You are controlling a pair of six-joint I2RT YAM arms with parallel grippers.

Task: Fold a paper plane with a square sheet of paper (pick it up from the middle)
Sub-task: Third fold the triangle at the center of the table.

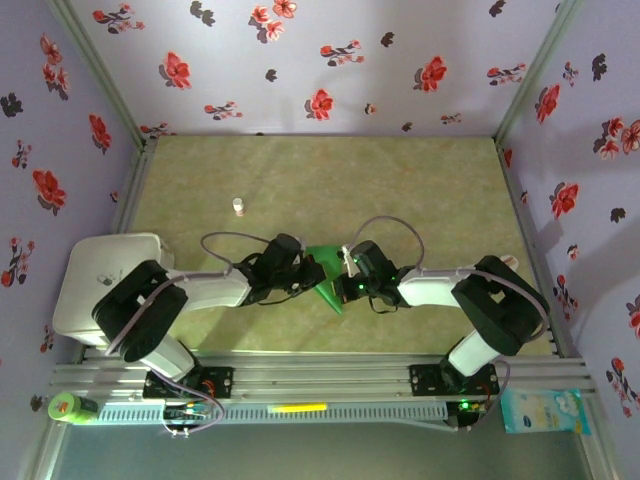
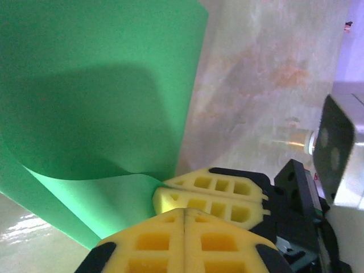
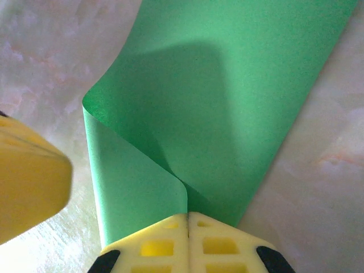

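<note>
**Top external:** The left gripper (image 1: 306,272) and the right gripper (image 1: 347,278) meet at the middle of the table (image 1: 420,190). The square sheet of paper (image 1: 326,287) sits between their tips as a green wedge pointing toward 6 o'clock. A tiny white bottle (image 1: 238,206) stands upright at 10 o'clock from the paper, well apart; its contents cannot be told. On the near rail, a blue-and-white printed packet (image 1: 545,410) lies at 5 o'clock and a green bottle (image 1: 66,408) with a red mark lies at 7 o'clock. Neither print is readable.

**Left wrist:** The left gripper's yellow fingers (image 2: 148,242) are pressed together at 6 o'clock. The paper curls up toward 11 o'clock, and its lower edge reaches the finger tops. Whether they pinch it cannot be told. The right gripper's fingers lie just beyond, at 5 o'clock of the paper's fold.

**Right wrist:** The right gripper's fingers (image 3: 222,244) are clamped on the paper's folded corner at 6 o'clock. The sheet rises toward 1 o'clock. A blurred yellow finger of the left gripper sits at 9 o'clock, just beside the paper's edge.
</note>
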